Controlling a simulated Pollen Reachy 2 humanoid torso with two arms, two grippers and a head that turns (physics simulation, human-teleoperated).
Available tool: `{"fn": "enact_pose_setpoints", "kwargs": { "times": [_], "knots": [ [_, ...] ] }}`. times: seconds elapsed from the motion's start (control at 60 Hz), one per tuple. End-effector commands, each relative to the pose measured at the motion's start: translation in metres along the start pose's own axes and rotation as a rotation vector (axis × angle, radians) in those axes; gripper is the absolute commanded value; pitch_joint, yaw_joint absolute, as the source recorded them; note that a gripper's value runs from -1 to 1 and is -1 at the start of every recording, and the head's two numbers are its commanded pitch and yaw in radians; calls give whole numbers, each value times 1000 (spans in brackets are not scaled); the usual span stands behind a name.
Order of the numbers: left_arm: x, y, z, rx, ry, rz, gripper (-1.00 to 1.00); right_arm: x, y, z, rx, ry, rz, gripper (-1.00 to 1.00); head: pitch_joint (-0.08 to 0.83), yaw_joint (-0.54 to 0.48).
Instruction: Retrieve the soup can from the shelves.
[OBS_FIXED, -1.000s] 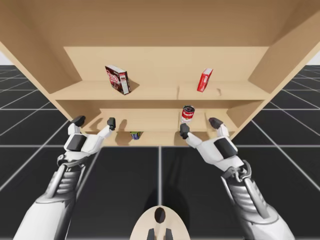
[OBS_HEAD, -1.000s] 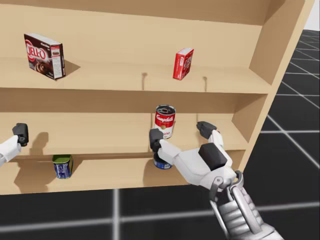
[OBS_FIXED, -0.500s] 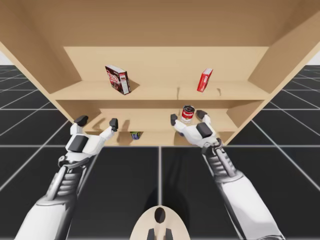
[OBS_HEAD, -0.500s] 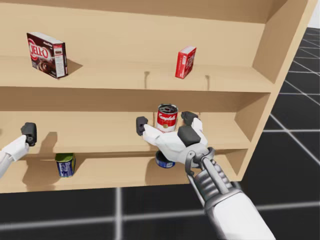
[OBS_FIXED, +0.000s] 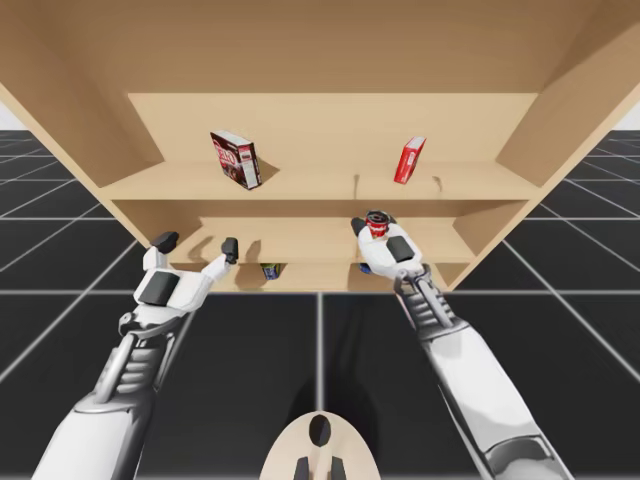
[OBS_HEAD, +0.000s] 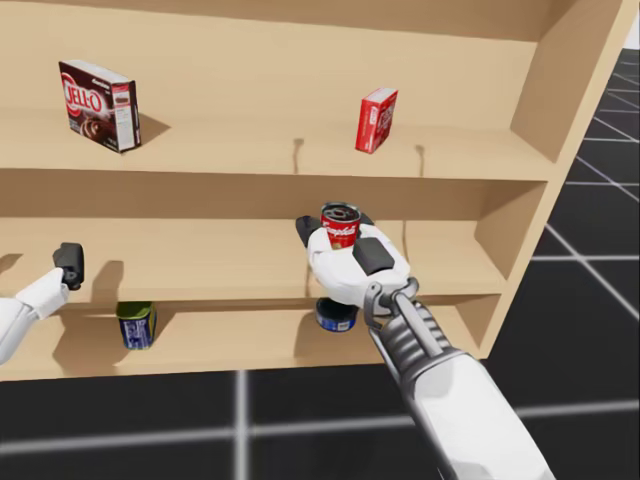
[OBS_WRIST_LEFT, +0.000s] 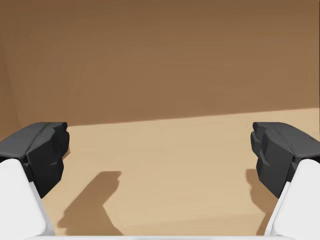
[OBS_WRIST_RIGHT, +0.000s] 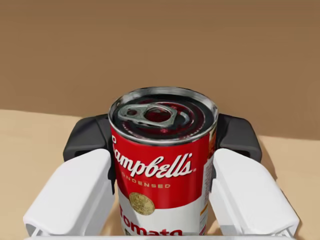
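The red and white soup can (OBS_WRIST_RIGHT: 162, 165) stands upright on the middle shelf (OBS_HEAD: 200, 265), right of centre. My right gripper (OBS_WRIST_RIGHT: 163, 136) is shut on it, one dark pad against each side of the can. From above, the soup can (OBS_FIXED: 377, 224) sits in my right gripper (OBS_FIXED: 375, 226); from my head, the soup can (OBS_HEAD: 340, 226) shows above the white hand of my right gripper (OBS_HEAD: 337, 230). My left gripper (OBS_FIXED: 198, 243) hangs open at the middle shelf's left part. Bare shelf board lies between the fingers of my left gripper (OBS_WRIST_LEFT: 160, 150).
A dark red box (OBS_HEAD: 97, 92) and a small red box (OBS_HEAD: 376, 120) stand on the upper shelf. On the lower shelf are a blue-green can (OBS_HEAD: 135, 324) and a blue can (OBS_HEAD: 335, 316) right under my right hand. The shelf's side wall (OBS_HEAD: 570, 130) rises at the right.
My right gripper went forward into the middle shelf, around the soup can, and its fingers came together on it. My left arm barely moved. My head has turned slightly.
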Motion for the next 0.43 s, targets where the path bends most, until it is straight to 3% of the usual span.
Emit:
{"fn": "enact_pose_setpoints", "kwargs": {
  "times": [0.017,0.183,0.3,0.433],
  "knots": [
    [0,-1,1,0,0,-1,-1000,-8,18,5,19,10,-42,1000,424,-170],
    [0,-1,1,2,0,-3,-1000,17,19,31,31,-64,-21,1000,423,-172],
    [1,-1,1,1,-1,-5,-1000,40,21,77,59,-120,2,1000,427,-172],
    [1,-2,1,0,-1,-6,-1000,52,23,126,71,-174,-36,1000,429,-173]
  ]
}}
